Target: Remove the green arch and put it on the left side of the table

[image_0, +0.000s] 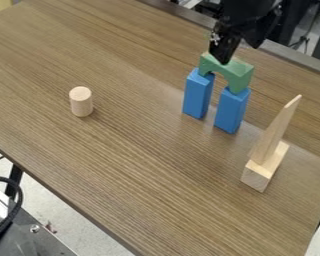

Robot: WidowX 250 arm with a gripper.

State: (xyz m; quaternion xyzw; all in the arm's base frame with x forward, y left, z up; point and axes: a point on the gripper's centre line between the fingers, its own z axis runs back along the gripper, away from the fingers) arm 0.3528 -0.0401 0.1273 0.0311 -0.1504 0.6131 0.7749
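The black gripper (224, 52) hangs from the top edge, its lower end at the top of the green arch (238, 73) and hiding part of it. Whether it touches the arch cannot be made out. The arch rests across two upright blue blocks, the left one (198, 95) and the right one (231, 111), with a gap between them. All of this stands on the upper right part of the brown wooden table (122, 165).
A light wooden cylinder (81, 102) stands upright on the table's left side. To the right of the blue blocks, a tall pointed wooden piece (275, 132) stands on a pale rectangular block (258, 174).
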